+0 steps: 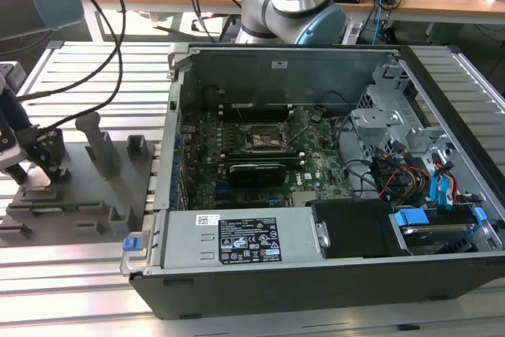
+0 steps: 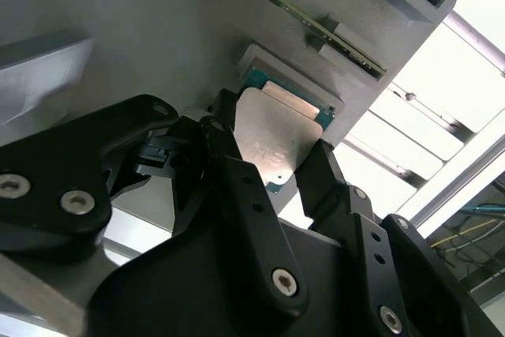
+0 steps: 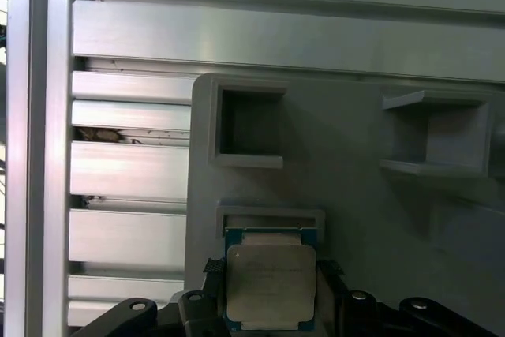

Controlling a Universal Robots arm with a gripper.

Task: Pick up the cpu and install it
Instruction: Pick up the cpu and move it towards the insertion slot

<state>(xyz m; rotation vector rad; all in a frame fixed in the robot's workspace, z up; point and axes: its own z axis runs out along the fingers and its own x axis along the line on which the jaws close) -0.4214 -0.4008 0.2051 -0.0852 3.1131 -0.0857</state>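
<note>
Cpu (image 3: pixel 270 282): lies flat, silver top up, in a shallow pocket (image 3: pixel 268 217) of the grey fixture plate (image 3: pixel 347 195).
Gripper (image 3: pixel 271 274): narrowed to the cpu's width, one black finger (image 2: pixel 225 147) against each of two opposite edges.
Obstructions: the pocket's raised wall stands just beside the cpu on its far side.
Surroundings: empty square recesses (image 3: pixel 248 120) nearby, with the slatted aluminium table (image 3: pixel 126 171) beneath.
Computer case (image 1: pixel 316 195): open, well apart towards the exterior view's right, with the motherboard socket (image 1: pixel 264 138) inside.

Nothing is legible from here: the white label (image 1: pixel 247 244) on the power supply (image 1: pixel 185 242), the small sticker (image 1: pixel 280 65) on the case wall (image 1: pixel 331 76) and the faint etching on the cpu (image 3: pixel 271 280) are all too fine to read.
</note>
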